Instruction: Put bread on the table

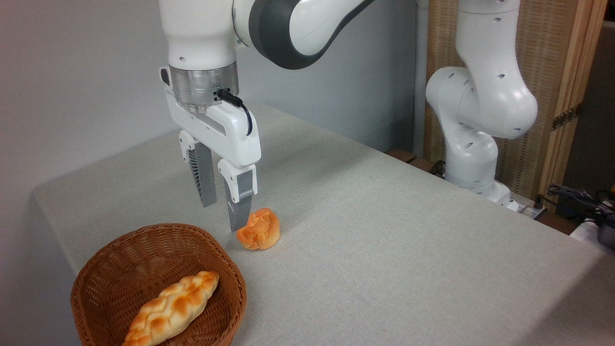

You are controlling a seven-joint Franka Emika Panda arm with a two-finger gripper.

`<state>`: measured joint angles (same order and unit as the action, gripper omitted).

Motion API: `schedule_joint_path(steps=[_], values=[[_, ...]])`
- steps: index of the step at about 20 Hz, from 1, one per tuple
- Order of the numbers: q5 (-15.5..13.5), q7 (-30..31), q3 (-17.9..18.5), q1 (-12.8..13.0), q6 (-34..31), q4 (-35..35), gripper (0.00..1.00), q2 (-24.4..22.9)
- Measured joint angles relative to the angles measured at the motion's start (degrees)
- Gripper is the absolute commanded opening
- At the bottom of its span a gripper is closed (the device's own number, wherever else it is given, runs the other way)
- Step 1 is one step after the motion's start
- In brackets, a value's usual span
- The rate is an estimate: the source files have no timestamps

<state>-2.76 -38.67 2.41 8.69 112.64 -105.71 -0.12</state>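
The braided golden-brown bread (173, 307) lies slanted inside the round wicker basket (115, 262) at the bottom left. My gripper (224, 216) hangs above the cloth-covered table (384, 240), just behind the basket's far rim and beside the small orange bun. Its jaws point down and stand open with nothing between them. The right fingertip (240, 222) ends close to the bun's left edge. The gripper is well above and behind the bread, not touching it.
A small round orange bun (259, 229) sits on the cloth just right of the gripper. The arm's white base (473, 158) stands at the table's far right edge, with cables (576, 197) beyond it.
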Motion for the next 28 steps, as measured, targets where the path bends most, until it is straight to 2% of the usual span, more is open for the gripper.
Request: schedule_joint_path(steps=[24,28], values=[[-0.2,0.0,-0.2,0.2,0.1,0.0,1.0,0.0],[-0.2,0.0,0.1,0.1,4.4,0.0,1.0,0.1]])
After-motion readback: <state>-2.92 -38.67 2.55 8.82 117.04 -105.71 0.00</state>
